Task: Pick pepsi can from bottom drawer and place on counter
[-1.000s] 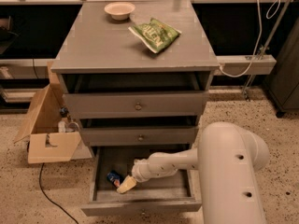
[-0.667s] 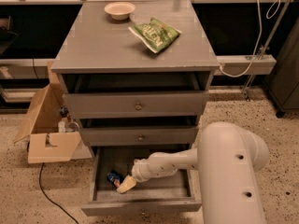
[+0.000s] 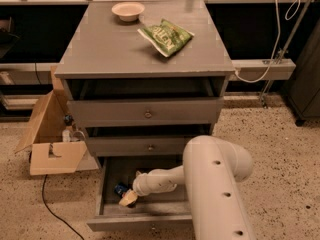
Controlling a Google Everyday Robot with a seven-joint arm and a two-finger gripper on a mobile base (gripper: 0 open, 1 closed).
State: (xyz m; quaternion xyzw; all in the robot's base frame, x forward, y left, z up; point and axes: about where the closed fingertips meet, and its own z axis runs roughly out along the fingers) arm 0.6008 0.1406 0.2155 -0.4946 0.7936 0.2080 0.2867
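The bottom drawer of the grey cabinet is pulled open. The pepsi can, small and dark blue, lies on the drawer floor near its left side. My white arm reaches down into the drawer from the right. My gripper, with pale yellowish fingertips, is right beside the can, just below and to its right, touching or nearly touching it. The counter is the flat grey top of the cabinet, above the two upper drawers.
A green crisp bag and a small pale bowl sit on the counter's far part. An open cardboard box stands on the floor left of the cabinet. A black cable runs along the speckled floor. My arm's large white body fills the lower right.
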